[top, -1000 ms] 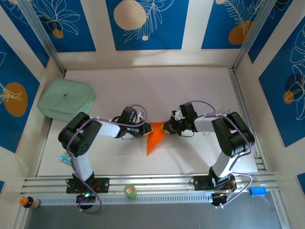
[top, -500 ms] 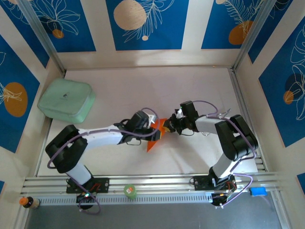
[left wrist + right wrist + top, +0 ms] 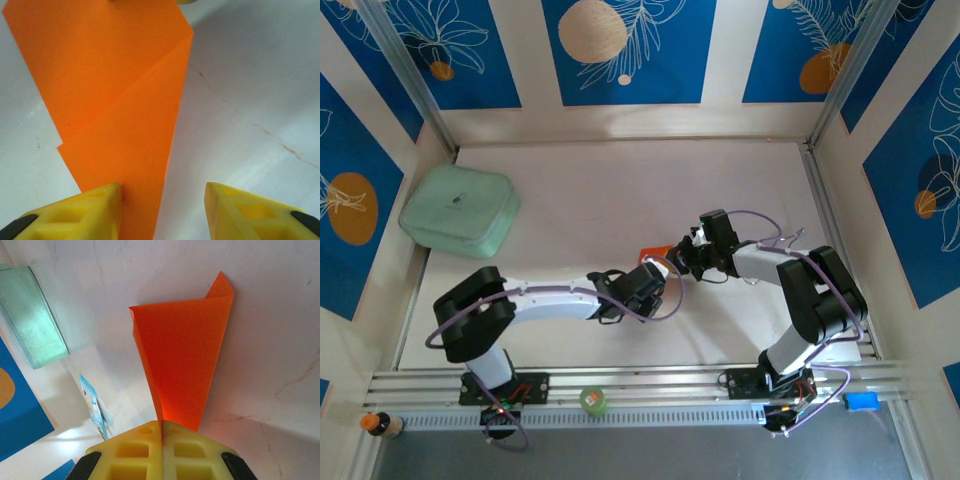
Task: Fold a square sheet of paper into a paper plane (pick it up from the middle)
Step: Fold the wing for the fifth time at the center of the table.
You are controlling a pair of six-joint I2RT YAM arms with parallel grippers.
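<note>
The square sheet of paper [image 3: 125, 95] is bright orange, folded into a pointed wedge with a diagonal crease. It is held above the white table [image 3: 620, 190]. My left gripper [image 3: 162, 210] hovers open over its narrow end, and the paper runs under the left fingertip [image 3: 90, 210]. From above, the left gripper [image 3: 653, 270] covers most of the paper [image 3: 655, 251]. My right gripper [image 3: 161, 432] is shut on the wedge's pointed end [image 3: 185, 360], whose far corner curls up. In the top view the right gripper [image 3: 678, 262] sits just right of the paper.
A pale green pad [image 3: 458, 208] lies at the back left and shows again as the green pad [image 3: 35, 315]. A blue-and-white packet [image 3: 95, 405] lies near the left edge. On the front rail sit a small green round object [image 3: 593, 401] and a blue block [image 3: 860, 401].
The left arm has stretched out to the right over the paper and its jaws have opened. The paper's long tip is now hidden under it. The right gripper has stayed shut on the paper.
</note>
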